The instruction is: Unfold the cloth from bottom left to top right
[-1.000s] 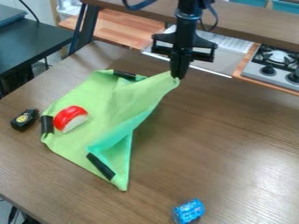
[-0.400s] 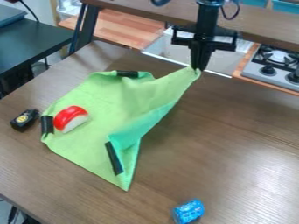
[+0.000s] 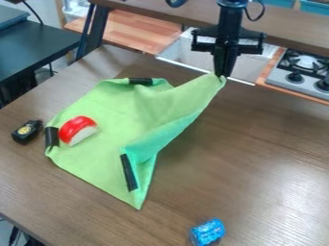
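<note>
We seem to be in a lab with kitchen fittings: a robot arm [image 3: 229, 26] hangs over the far side of the wooden table [image 3: 218, 187], a stove [image 3: 286, 79] and pale wooden counter [image 3: 145, 31] lie beyond it, and a black desk [image 3: 38, 43] stands to its left.

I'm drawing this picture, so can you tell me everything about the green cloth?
The green cloth looks like thin, soft fabric, with a bluer green side showing where it folds. Three black strips sit near its edges. It lies partly spread on the brown table, one corner lifted and pinched in the gripper. A red and white toy piece rests on its left part.
</note>
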Motion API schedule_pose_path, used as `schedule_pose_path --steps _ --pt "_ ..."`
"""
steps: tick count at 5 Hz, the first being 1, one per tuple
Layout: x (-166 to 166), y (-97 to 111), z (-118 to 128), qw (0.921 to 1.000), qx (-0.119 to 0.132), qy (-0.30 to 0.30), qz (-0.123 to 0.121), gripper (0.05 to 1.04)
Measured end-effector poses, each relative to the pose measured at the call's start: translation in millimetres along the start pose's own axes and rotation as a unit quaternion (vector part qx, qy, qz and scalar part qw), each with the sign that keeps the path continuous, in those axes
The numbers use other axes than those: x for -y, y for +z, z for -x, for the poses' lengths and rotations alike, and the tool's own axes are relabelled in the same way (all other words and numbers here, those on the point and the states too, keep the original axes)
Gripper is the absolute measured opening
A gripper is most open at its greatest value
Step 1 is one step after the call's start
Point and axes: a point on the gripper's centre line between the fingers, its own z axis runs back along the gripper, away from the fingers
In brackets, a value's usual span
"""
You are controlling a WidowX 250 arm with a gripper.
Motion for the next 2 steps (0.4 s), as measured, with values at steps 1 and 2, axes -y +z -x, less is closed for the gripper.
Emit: schedule_pose_path --steps 1,2 --pt "0.6 -4.1 -0.8 0.9994 0.005 0.035 0.003 0.049" --pt "2.0 -16.2 -1.0 0.9971 0.016 0.074 0.011 0.049"
